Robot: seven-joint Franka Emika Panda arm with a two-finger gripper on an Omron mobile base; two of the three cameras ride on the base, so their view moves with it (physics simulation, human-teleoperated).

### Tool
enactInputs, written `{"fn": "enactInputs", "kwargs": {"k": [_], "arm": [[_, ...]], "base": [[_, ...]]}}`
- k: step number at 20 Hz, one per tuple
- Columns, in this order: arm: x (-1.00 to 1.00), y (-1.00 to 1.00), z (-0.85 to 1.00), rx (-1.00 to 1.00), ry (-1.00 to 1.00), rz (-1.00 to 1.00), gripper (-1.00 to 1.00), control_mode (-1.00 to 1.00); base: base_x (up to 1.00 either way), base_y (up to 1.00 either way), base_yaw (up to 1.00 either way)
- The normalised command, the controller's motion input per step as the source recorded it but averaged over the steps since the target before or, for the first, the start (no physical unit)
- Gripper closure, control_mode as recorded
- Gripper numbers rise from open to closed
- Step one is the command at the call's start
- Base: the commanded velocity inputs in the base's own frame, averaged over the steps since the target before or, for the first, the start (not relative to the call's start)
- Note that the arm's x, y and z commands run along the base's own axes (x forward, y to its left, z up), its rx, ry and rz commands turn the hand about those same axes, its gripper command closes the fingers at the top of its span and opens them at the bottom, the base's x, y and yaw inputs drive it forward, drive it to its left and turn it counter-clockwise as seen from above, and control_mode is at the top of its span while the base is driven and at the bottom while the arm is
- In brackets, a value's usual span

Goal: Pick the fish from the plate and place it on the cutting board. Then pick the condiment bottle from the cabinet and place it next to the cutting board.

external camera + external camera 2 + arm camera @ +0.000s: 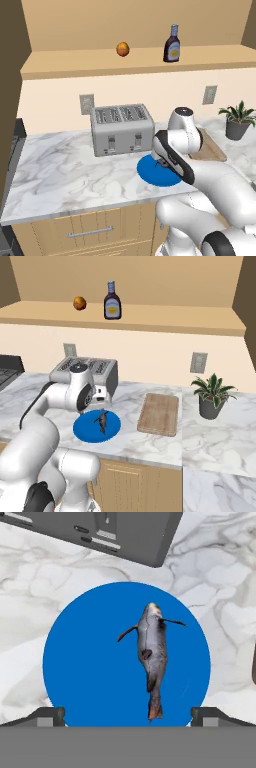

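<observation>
Blue plate (85, 672) on the marble desk (60, 170) w/ the grey fish (151, 654) right of centre, long axis up-down in my hand view, head toward the toaster (121, 129), tail toward me. My gripper (128, 714) hovers above, jaws wide apart, holding nothing. Left base view: my arm hides part of the fish & part of the cutting board (160, 413).

blue plate (150, 172) beside toaster (121, 129), condiment bottle (172, 45) on cabinet (75, 62) shelf

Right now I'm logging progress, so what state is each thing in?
fish: lying flat on the plate, not gripped
end effector: open, above the plate
cutting board: bare
condiment bottle: upright on the cabinet shelf
toaster: slots empty
</observation>
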Motion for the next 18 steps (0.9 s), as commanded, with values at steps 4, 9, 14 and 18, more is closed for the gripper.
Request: {"fn": "enactInputs", "kwargs": {"k": [4,9,14,18], "arm": [[0.19,0.0,-0.17,0.0,0.0,0.05,-1.0,-1.0],[0.26,-0.05,-0.14,0.0,0.0,0.04,-1.0,-1.0],[0.24,-0.14,-0.1,0.0,0.0,0.04,-1.0,-1.0],[0.07,-0.08,-0.09,0.0,0.01,0.02,-1.0,-1.0]], "base": [[0.0,0.0,0.0],[0.0,0.0,0.0],[0.0,0.0,0.0],[0.0,0.0,0.0]]}}
